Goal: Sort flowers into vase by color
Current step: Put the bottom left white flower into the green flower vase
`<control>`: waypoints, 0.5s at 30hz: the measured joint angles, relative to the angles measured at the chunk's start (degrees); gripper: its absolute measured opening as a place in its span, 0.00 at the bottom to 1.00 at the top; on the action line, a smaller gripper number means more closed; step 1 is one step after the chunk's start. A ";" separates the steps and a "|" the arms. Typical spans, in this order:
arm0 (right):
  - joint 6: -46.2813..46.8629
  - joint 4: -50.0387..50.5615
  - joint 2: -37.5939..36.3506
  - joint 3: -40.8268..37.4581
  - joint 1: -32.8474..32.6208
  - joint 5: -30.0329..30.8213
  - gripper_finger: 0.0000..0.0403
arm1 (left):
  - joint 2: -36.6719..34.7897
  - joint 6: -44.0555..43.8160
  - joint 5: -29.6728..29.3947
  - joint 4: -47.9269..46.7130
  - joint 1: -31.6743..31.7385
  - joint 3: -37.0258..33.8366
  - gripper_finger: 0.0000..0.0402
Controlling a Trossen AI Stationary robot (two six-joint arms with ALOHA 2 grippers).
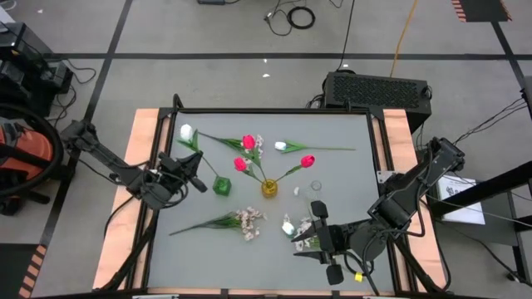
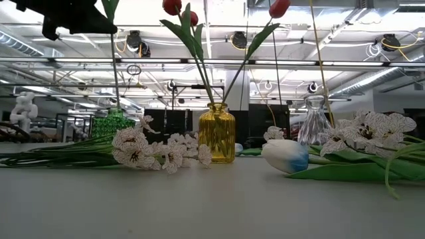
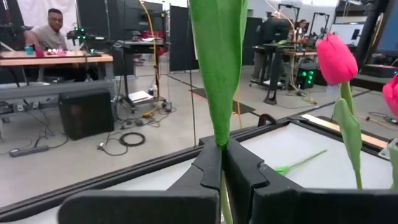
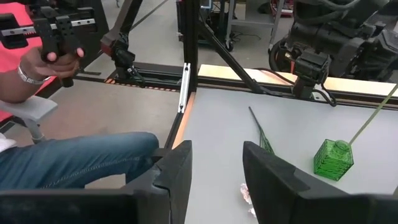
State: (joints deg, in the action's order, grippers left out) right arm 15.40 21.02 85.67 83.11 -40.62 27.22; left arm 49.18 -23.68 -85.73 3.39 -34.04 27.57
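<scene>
A: What is the left end effector [image 3: 221, 177] doing?
B: It is pinching a white tulip [image 1: 187, 132] by its green stem, fingers clamped tight, just left of the green vase [image 1: 222, 186].
A: And the right end effector [image 1: 326, 242]?
B: It is hovering with fingers partly apart, gripping nothing, right of the yellow vase [image 1: 269, 188].
A: Where are the flowers?
B: Red tulips [image 1: 248, 143] are standing in the yellow vase; pale blossom sprays [image 1: 248, 220] are lying on the surface [image 1: 349, 183] in front of it.
</scene>
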 joint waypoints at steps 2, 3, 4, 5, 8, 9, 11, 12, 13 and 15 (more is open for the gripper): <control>0.00 0.08 0.00 0.00 0.00 -0.01 0.33 | 0.75 0.01 0.02 0.01 0.00 0.00 0.02; 0.00 0.17 0.00 0.00 0.00 -0.02 0.33 | 1.04 0.02 0.15 0.00 0.00 0.00 0.02; 0.00 0.17 0.00 0.00 0.00 -0.02 0.33 | 1.25 0.02 0.47 -0.01 -0.02 0.00 0.02; 0.00 0.18 0.00 0.00 0.00 -0.04 0.33 | 1.37 0.02 0.94 0.01 -0.02 0.00 0.02; 0.00 0.28 0.00 0.00 0.00 -0.05 0.33 | 1.43 0.00 1.75 0.01 -0.04 0.00 0.02; 0.00 0.30 0.00 0.00 0.00 -0.07 0.33 | 1.43 0.00 2.09 0.02 -0.04 0.00 0.02; -0.02 0.31 0.00 0.00 0.00 -0.07 0.33 | 1.43 -0.03 2.80 0.01 -0.07 0.00 0.05; -0.02 0.31 0.00 0.00 0.00 -0.07 0.33 | 1.43 -0.04 2.99 0.03 -0.11 0.00 0.06; -0.02 0.31 0.00 0.01 0.00 -0.07 0.33 | 1.43 -0.07 3.16 0.03 -0.17 0.00 0.09; -0.02 0.33 0.00 0.02 0.00 -0.07 0.33 | 1.43 -0.05 4.18 0.03 -0.17 0.00 0.14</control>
State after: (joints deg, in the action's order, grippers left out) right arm 15.38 21.34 85.67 83.13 -40.62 27.16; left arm 50.61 -23.73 -81.54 3.42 -34.22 27.57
